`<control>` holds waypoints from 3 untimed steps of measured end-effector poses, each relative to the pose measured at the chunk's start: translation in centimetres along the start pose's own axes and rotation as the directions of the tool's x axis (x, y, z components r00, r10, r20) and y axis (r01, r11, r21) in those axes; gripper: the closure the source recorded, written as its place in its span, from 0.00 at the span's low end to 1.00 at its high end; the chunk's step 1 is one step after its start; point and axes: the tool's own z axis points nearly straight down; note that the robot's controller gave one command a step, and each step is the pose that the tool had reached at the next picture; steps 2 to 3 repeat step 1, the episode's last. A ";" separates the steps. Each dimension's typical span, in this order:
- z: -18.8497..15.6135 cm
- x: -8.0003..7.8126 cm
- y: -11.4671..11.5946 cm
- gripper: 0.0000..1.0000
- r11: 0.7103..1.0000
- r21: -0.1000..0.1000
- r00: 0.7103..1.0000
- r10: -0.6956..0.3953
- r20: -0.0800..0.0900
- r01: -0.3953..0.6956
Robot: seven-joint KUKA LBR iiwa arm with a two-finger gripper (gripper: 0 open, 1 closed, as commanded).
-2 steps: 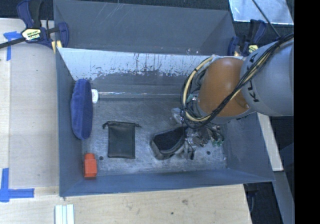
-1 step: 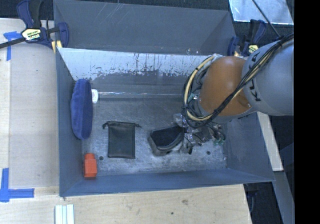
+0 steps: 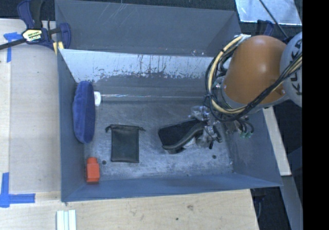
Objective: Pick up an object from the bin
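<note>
gripper [image 3: 205, 130]: down low in the bin [image 3: 154, 33], tucked under the arm's orange cover [image 3: 254, 72]. clenched or released? we honestly can't tell, the cover hangs right over it.
black thing [image 3: 176, 136]: floppy black lump, kinda glove- or shoe-shaped. it's right up against the gripper's tip and stretches away from it. it looks like they touch, but we can't say it's gripped.
dark pouch [image 3: 125, 143]: flat squarish bag, the next one out past the black thing and lying apart from it.
blue roll [image 3: 84, 111]: long blue bundle with a white end, well away from the gripper, leaning along the wall opposite the arm.
orange block [image 3: 92, 170]: small, about the farthest thing from the gripper, near the corner across from it and just beside that same wall.
step: we'd call this the grasp stage on the black thing. it's lying on the bin floor, so nothing is lifted yet.
next move: we reckon it calls for a firm close on the near end of the black thing, then a straight lift. it looks soft and could droop or slip, so the bite wants to be deep.
</note>
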 end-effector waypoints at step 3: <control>-6.5 -0.9 0.2 1.00 1.000 0.000 1.000 -0.009 0.001 0.009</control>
